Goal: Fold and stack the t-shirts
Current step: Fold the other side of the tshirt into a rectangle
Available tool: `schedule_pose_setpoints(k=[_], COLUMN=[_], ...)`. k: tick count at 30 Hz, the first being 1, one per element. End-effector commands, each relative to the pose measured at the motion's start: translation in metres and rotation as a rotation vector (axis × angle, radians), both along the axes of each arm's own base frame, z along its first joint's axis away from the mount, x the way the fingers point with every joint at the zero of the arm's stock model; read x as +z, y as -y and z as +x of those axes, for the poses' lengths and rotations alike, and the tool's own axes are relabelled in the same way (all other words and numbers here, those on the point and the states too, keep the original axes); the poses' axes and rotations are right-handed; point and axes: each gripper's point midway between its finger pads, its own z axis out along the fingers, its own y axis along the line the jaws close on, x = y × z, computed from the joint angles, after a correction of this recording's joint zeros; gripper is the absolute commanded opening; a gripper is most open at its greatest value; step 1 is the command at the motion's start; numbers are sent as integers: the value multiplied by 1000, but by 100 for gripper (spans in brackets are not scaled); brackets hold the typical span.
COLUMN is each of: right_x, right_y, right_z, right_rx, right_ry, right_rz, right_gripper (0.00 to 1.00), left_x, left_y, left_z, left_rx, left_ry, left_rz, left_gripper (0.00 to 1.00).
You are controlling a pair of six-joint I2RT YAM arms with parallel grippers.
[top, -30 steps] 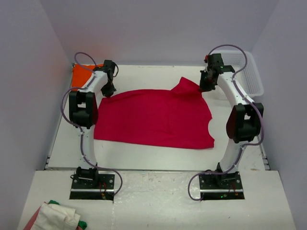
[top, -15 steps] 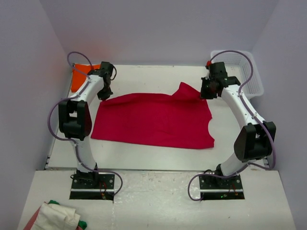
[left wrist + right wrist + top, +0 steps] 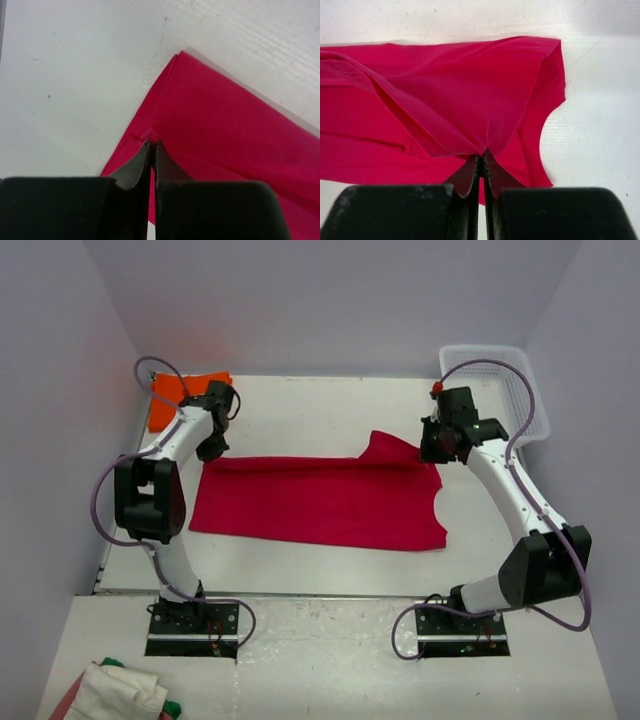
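Upper left of top view: orange shirt (image 3: 163, 412), partly behind left arm (image 3: 185, 435) and cable (image 3: 150, 370), shape unclear.
Lower left corner: cloth pile (image 3: 118, 692), cut by frame edge, kind unknown.
Left wrist view: red shirt (image 3: 240, 130) runs off right and bottom edges.
Right wrist view: same shirt, off left edge.

Likely a lab: 2 bolted arms (image 3: 150, 502), plain-walled white table (image 3: 300, 410).

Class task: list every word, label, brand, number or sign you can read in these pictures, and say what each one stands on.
No readable text in any view.
The red t-shirt and orange t-shirt are plain, and the white basket shows no label.
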Motion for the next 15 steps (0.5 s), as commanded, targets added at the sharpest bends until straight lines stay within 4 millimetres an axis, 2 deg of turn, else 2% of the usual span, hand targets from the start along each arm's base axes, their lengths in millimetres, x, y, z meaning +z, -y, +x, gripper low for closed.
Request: schedule_pose_setpoints(k=[1,7,15], right_x=[6,-2,-18], right_y=[1,0,3], right_z=[-13,-34,-59], right_rx=[-17,-19,-35], right_ry=[21,4,-38], right_rz=[-7,-19,-22], right_gripper=[0,0,0], left_x=[12,3,1], left_y=[-12,-18,-23], left_z=[-12,-30,-41], left_rx=[48,55,72], left_ry=[30,-3,-22], left_rz=[50,76,99], left_gripper=[0,0,0])
